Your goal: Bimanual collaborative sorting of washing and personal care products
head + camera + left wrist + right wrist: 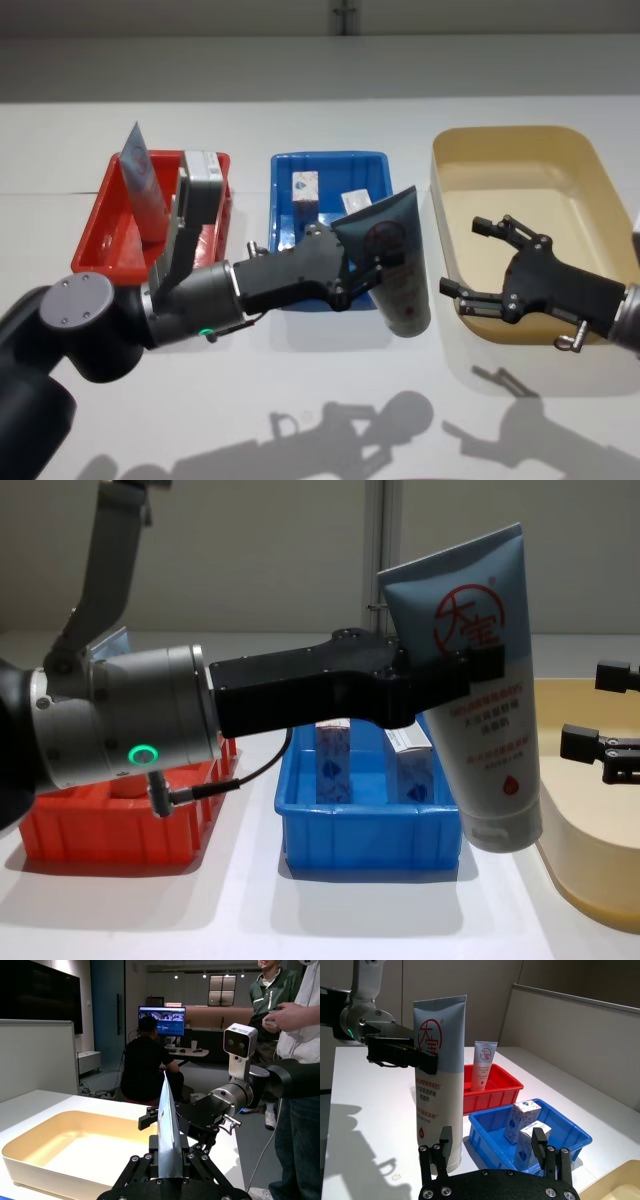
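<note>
Above the white bench [300, 400] a squeeze tube [405, 290] is held cap-down, clamped in its upper part by the left gripper [375, 262], between the blue tub [285, 170] and the beige tub [500, 140]. It is judged light, soft and slippery; a hold near the cap is advised. The right gripper [462, 258] is spread wide nearby.

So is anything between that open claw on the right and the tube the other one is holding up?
Nothing visible. The right gripper, open over the beige tub, faces the tube across open air; only the left gripper touches it.
</note>
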Robot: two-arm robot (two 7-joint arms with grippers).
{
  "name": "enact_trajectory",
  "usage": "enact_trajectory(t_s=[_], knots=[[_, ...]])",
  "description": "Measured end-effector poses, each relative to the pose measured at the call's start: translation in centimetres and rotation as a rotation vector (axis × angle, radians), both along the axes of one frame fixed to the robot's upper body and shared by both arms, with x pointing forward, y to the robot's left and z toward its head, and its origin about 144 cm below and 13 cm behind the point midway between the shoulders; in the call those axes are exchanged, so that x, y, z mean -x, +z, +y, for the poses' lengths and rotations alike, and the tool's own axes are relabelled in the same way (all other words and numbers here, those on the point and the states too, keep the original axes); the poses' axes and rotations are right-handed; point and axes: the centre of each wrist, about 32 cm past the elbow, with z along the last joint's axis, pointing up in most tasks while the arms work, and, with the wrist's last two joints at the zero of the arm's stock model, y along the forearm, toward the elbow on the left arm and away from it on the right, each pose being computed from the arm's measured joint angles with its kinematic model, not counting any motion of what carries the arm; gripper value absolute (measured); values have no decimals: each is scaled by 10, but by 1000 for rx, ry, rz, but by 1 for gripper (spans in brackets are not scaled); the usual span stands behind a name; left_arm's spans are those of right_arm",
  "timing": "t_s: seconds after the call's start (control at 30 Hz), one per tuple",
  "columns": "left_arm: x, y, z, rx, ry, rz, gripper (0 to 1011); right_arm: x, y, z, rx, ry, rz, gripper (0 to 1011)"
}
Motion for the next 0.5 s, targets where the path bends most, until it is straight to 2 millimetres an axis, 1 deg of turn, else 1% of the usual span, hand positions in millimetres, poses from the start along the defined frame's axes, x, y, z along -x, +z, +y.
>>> enact_trajectory(t_s=[0.17, 0.5], knots=[[0, 0, 0, 0, 0, 0, 222, -6, 0, 2, -2, 51, 12, 1000], [0, 0, 0, 0, 0, 0, 222, -18, -5, 14, -10, 147, 36, 1000]])
